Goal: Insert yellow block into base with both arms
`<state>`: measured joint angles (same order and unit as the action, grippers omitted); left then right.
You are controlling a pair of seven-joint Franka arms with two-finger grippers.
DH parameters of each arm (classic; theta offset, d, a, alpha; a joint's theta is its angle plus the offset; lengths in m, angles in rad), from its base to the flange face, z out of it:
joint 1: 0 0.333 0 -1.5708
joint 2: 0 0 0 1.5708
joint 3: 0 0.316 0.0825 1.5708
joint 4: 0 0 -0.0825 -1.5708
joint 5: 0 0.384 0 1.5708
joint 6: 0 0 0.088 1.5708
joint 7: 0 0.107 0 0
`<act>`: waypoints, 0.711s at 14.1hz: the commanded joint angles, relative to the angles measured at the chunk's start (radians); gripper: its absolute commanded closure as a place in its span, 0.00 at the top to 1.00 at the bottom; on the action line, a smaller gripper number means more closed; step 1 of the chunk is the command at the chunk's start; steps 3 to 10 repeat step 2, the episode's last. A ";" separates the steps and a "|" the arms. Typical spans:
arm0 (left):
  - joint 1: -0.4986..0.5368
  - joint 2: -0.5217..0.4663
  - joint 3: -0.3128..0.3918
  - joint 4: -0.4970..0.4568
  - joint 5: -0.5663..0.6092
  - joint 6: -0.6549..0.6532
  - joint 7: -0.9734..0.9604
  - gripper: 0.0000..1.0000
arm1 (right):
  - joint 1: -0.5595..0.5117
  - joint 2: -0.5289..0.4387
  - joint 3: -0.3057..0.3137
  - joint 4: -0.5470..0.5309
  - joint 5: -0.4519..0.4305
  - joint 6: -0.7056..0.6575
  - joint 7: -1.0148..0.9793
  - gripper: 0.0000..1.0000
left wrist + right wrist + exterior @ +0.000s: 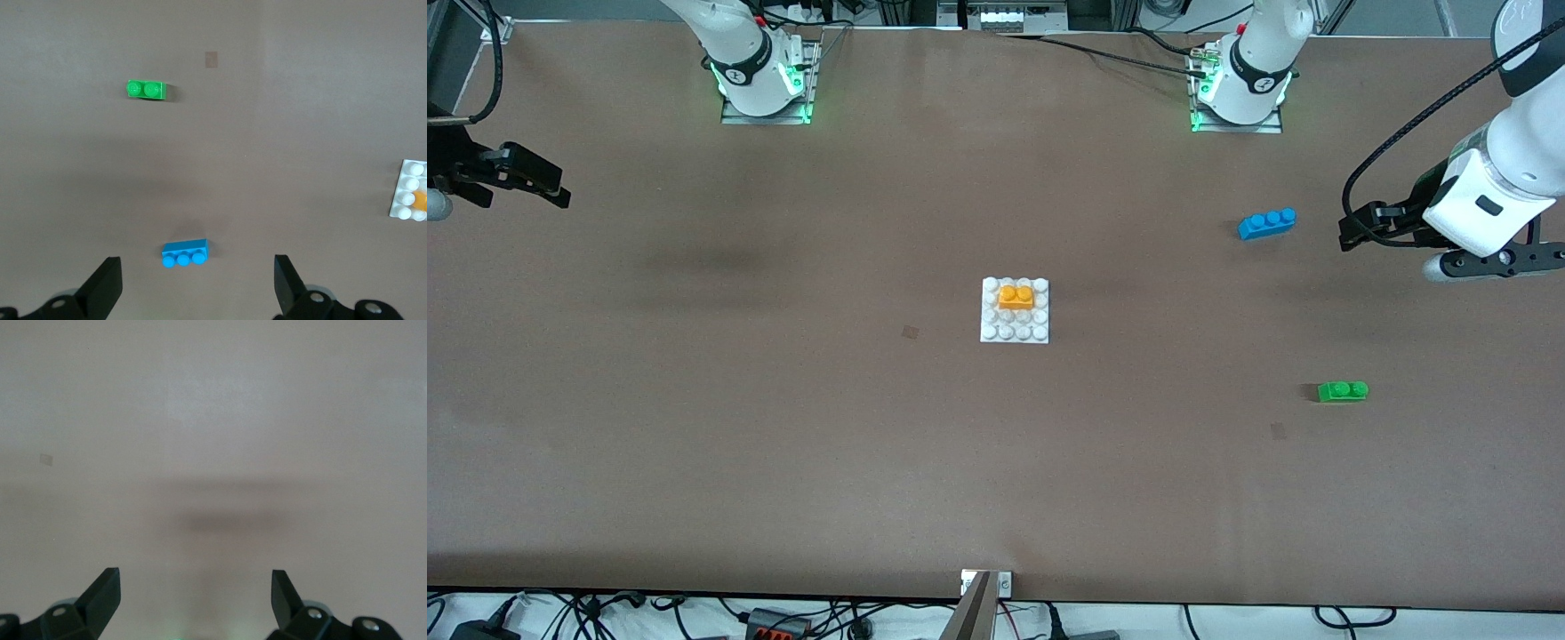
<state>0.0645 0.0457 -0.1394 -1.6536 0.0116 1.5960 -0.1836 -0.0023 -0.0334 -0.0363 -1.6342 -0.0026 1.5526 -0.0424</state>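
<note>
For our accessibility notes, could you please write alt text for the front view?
A small yellow-orange two-stud brick sits on a white studded square plate mid-table. Both open black grippers, left and right, hang at the table's ends.

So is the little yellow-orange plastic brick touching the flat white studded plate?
Touching. The front view shows the yellow-orange plastic brick sitting on the flat white studded plate, on the rows farther from the camera, with no gap.

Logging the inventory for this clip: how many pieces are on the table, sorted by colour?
Yellow block, seated on the base: 1
White base: 1
Blue brick: 1
Green brick: 1
Total: 4
</note>
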 commanded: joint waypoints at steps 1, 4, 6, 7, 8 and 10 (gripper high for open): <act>-0.002 -0.018 0.001 -0.009 -0.027 -0.004 0.026 1.00 | -0.002 -0.013 0.003 -0.007 0.006 -0.006 0.009 1.00; 0.000 -0.018 0.003 -0.009 -0.042 -0.004 0.026 1.00 | -0.004 -0.013 0.003 -0.007 0.006 -0.006 0.009 1.00; 0.000 -0.018 0.003 -0.009 -0.042 -0.004 0.026 1.00 | -0.004 -0.013 0.003 -0.007 0.006 -0.006 0.009 1.00; 0.000 -0.018 0.003 -0.009 -0.042 -0.004 0.026 1.00 | -0.004 -0.013 0.003 -0.007 0.006 -0.006 0.009 1.00; 0.000 -0.018 0.003 -0.009 -0.042 -0.004 0.026 1.00 | -0.004 -0.013 0.003 -0.007 0.006 -0.006 0.009 1.00; 0.000 -0.018 0.003 -0.009 -0.042 -0.004 0.026 1.00 | -0.004 -0.013 0.003 -0.007 0.006 -0.006 0.009 1.00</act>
